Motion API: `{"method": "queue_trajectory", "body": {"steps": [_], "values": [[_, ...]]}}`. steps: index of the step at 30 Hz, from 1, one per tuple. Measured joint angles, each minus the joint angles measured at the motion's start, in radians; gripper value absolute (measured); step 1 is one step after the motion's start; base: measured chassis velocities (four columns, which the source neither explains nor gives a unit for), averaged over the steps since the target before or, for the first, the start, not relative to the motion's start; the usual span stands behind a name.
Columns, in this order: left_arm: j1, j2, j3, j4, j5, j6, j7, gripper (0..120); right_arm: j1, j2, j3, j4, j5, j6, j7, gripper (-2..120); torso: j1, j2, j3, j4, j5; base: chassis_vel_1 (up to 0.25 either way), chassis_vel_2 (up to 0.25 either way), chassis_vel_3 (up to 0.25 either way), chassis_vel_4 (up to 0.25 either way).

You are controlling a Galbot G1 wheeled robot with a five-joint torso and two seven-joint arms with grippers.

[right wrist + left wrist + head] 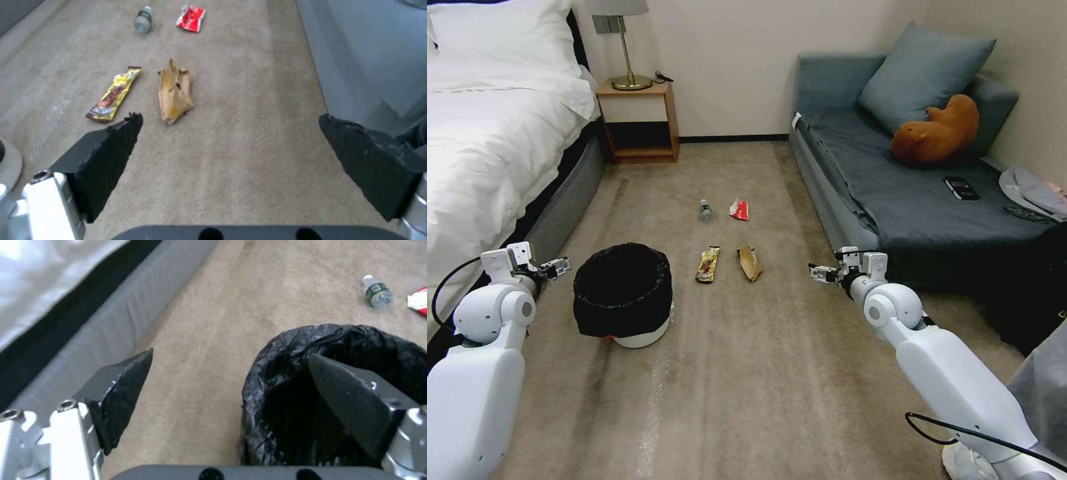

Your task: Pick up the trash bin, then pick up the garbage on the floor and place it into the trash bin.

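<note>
Left gripper (231, 386) hangs released beside the trash bin (622, 293), seemingly lining up its rim; right gripper (231, 146) hovers released.

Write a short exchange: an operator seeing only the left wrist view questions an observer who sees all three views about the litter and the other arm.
Operator: My open left gripper hangs by the trash bin; beyond it I see a bottle and a red packet. Any other litter?
Observer: Yes, a gold-brown wrapper and a tan paper scrap lie side by side on the carpet, nearer the robot.
Operator: And the other arm?
Observer: The right gripper hangs open above the carpet beside the sofa, holding nothing.
</note>
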Motion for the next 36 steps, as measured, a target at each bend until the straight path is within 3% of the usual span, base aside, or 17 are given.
{"method": "queue_trajectory", "body": {"steps": [7, 13, 19, 28, 36], "values": [[-0.075, -0.001, 0.056, 0.087, -0.024, 0.000, 0.004, 94, -0.027, 0.005, 0.004, 0.013, -0.015, 0.008, -0.002, 100, 0.000, 0.000, 0.000, 0.0000, 0.0001, 0.000, 0.000, 0.000, 0.000], [-0.138, -0.029, 0.112, 0.182, 0.022, 0.000, 0.025, 94, -0.059, 0.009, 0.017, 0.032, -0.025, 0.008, 0.003, 100, 0.000, 0.000, 0.000, -0.0001, 0.0000, 0.000, 0.000, 0.000, 0.000], [-0.179, -0.063, 0.136, 0.293, 0.086, 0.000, 0.052, 93, -0.094, 0.009, 0.032, 0.040, -0.039, 0.008, 0.008, 100, 0.000, 0.000, 0.000, -0.0001, 0.0000, 0.000, 0.000, 0.000, 0.000], [-0.216, -0.074, 0.155, 0.389, 0.119, -0.001, 0.074, 93, -0.104, 0.016, 0.040, 0.034, -0.047, 0.012, 0.009, 100, 0.000, 0.000, 0.000, 0.0001, 0.0000, 0.000, 0.000, 0.000, 0.000], [-0.262, -0.109, 0.169, 0.484, 0.177, -0.008, 0.085, 91, -0.082, 0.031, 0.014, 0.024, -0.050, 0.015, 0.013, 100, 0.000, 0.000, 0.000, 0.0001, 0.0000, 0.000, 0.000, 0.000, 0.000]]}}
